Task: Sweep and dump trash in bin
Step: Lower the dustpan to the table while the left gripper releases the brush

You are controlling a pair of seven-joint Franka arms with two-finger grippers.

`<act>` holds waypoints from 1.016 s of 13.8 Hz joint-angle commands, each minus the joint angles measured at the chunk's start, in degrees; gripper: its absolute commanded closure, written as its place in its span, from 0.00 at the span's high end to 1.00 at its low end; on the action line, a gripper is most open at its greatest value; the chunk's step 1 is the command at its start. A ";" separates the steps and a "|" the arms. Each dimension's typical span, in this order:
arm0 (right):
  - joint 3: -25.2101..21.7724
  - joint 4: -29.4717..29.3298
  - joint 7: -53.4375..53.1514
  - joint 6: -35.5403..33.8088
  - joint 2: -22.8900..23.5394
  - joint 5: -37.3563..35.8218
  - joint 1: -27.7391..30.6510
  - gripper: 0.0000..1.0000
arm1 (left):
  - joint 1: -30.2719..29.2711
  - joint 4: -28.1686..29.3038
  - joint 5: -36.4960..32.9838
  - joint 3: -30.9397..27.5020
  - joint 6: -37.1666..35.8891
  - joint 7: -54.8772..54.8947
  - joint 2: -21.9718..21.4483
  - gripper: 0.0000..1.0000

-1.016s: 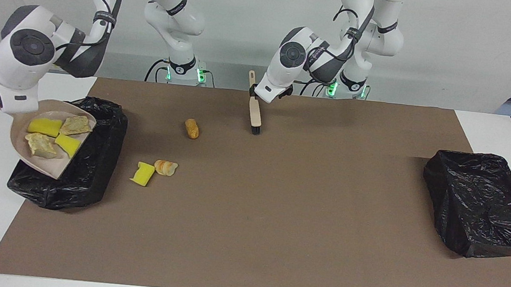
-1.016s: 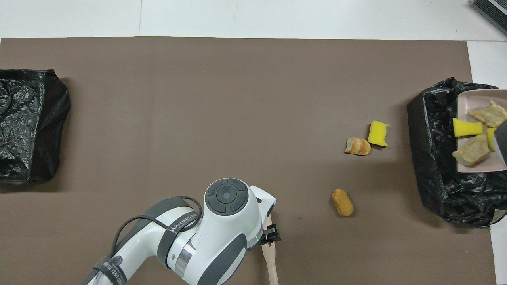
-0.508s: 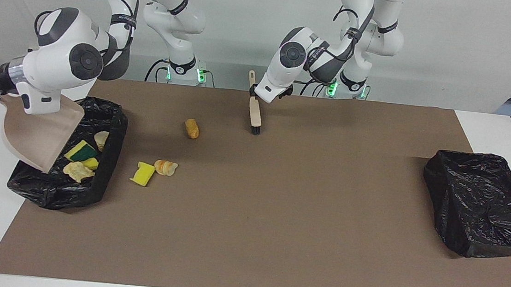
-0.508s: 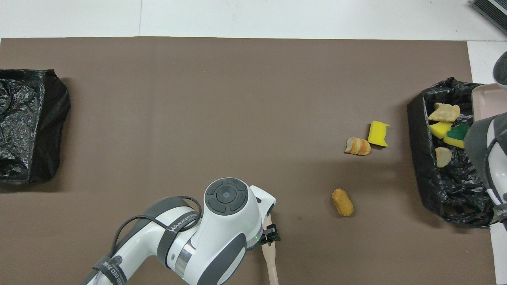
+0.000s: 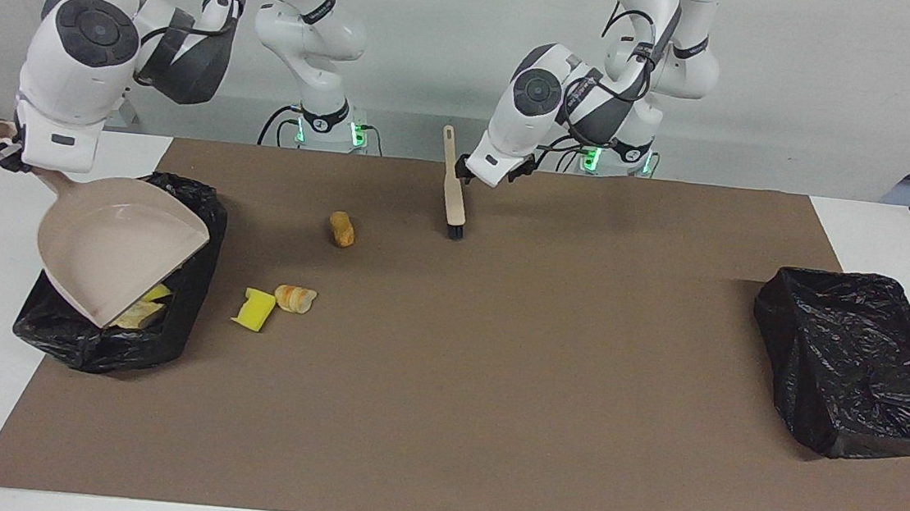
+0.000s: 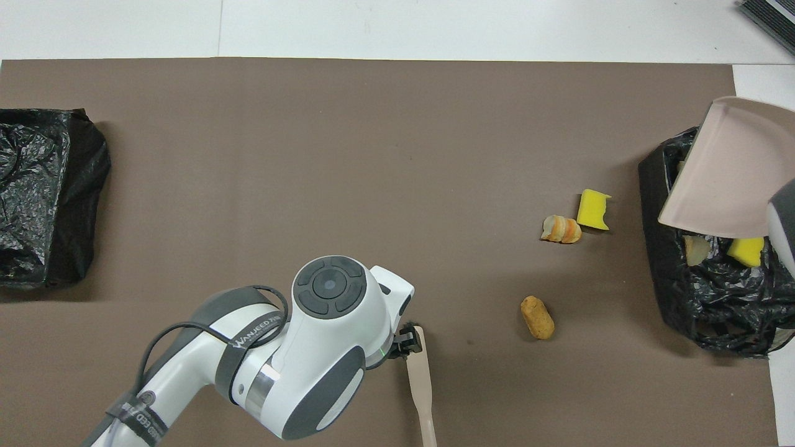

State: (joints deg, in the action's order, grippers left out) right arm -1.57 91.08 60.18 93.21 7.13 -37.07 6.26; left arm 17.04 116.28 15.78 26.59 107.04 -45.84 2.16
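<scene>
Emptied the dustpan (image 5: 122, 247) into the bin (image 5: 185, 331) at the right arm's end of the tabletop. Carried four scraps a second earlier, two yellow sponge chunks and two cream-tan lumps. Tipped them out half a second later, then swung back to a shallower tilt, bare inside, over the bin's open mouth. Held throughout by the right gripper (image 5: 9, 153), jaws narrow and clamped on the dustpan's handle.

Left the brush (image 5: 453, 198) beneath the left gripper (image 5: 460, 175), jaws wide open, bristles down on the brown mat (image 5: 492, 390). Raised the arm only slightly; otherwise waited.

Judged as first load done, second still to sweep.

Counted:
- Loose trash left on the mat: three. Yellow sponge chunk (image 5: 254, 309) and bread-like lump (image 5: 295, 298), just beside each other near the bin; orange-brown nugget (image 5: 341, 229) nearer the robots, between those two and the brush.
- Trash seen in the bin: two pieces in each view, under the dustpan's lip, a yellow chunk (image 6: 745, 249) and a tan lump (image 6: 697, 248); the rest hidden by the dustpan.
- Bins: two, both lined in black; the second bin (image 5: 857, 365) at the left arm's end, with no trash visible.
- Dustpans: one. Brushes: one.
</scene>
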 commanded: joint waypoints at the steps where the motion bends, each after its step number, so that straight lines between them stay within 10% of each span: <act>1: 0.25 -0.11 -8.82 -0.84 -0.81 9.10 0.60 0.00 | -3.41 -3.33 -5.21 0.30 -2.89 2.14 -0.49 1.00; 14: 1.57 3.14 -67.96 3.45 3.14 38.73 -16.00 0.00 | -23.97 -18.18 -17.10 0.21 -12.18 37.54 1.62 1.00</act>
State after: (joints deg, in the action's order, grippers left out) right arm 0.23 93.35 -2.15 93.44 9.47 -1.63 -7.94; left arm -4.11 102.21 -0.09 26.09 99.29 -13.44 2.62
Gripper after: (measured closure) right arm 0.683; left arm 0.000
